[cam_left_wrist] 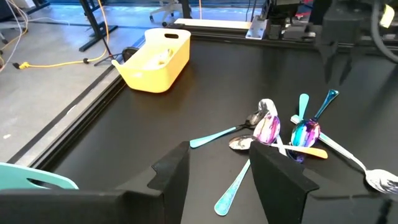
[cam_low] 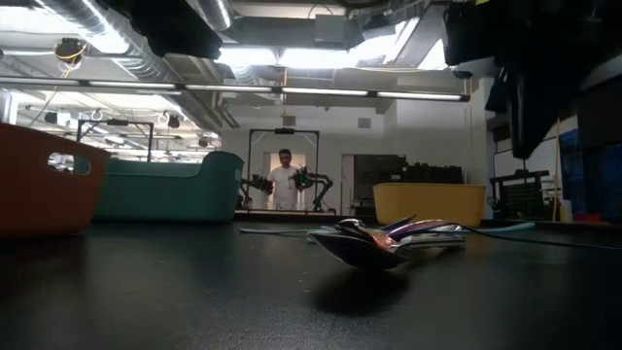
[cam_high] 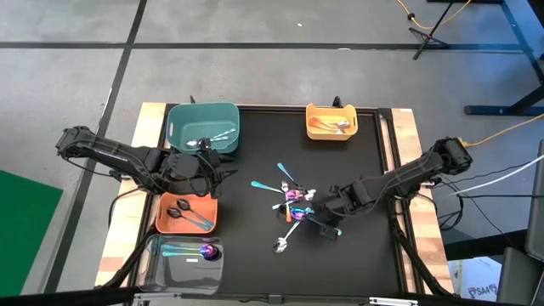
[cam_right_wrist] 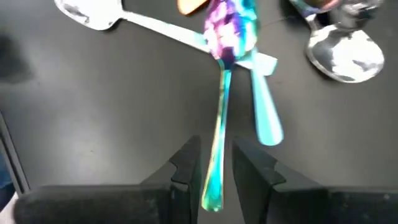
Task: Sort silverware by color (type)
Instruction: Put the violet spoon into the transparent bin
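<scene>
A small pile of spoons (cam_high: 293, 204) lies on the black mat right of centre: silver, teal-blue, orange and iridescent purple ones (cam_left_wrist: 280, 130). My right gripper (cam_high: 319, 212) hangs low at the pile's right side. In the right wrist view it (cam_right_wrist: 216, 165) is open, one finger on each side of the iridescent spoon's handle (cam_right_wrist: 219, 143), with a gap showing on both sides. That spoon's bowl (cam_right_wrist: 229, 28) rests across a teal-handled spoon (cam_right_wrist: 264, 118). My left gripper (cam_high: 211, 166) is open (cam_left_wrist: 214, 177) and holds nothing, between the teal bin and the orange bin.
The teal bin (cam_high: 202, 126) at the far left holds silver spoons. The yellow bin (cam_high: 331, 121) at the far right holds orange ones. The orange bin (cam_high: 187, 212) holds black spoons, and the clear bin (cam_high: 183, 255) holds teal and purple ones. A person stands in the room behind (cam_low: 284, 180).
</scene>
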{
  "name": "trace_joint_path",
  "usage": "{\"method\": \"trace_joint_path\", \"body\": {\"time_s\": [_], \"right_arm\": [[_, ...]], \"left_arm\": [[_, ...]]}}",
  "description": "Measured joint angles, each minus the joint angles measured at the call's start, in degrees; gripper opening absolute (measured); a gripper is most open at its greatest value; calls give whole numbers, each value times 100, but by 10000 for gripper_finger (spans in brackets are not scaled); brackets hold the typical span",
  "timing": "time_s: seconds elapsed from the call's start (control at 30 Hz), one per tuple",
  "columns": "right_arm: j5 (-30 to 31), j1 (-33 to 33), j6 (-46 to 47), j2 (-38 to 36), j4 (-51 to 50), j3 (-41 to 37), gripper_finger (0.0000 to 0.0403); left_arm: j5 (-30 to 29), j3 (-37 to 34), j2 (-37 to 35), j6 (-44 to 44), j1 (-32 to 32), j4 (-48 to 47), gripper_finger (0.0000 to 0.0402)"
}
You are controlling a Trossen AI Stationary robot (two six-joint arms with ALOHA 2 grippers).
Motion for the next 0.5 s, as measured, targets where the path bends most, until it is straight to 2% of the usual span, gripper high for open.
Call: {"method": "trace_joint_path", "body": {"time_s": [0.33, 0.5], "right_arm": [[-14, 33, 116, 156, 313, -325, 79], [-505, 36, 125, 426, 347, -341, 79]], "left_arm": [[-2, 0, 0, -2, -1, -4, 162], [-4, 0, 0, -2, -1, -9, 162]]}}
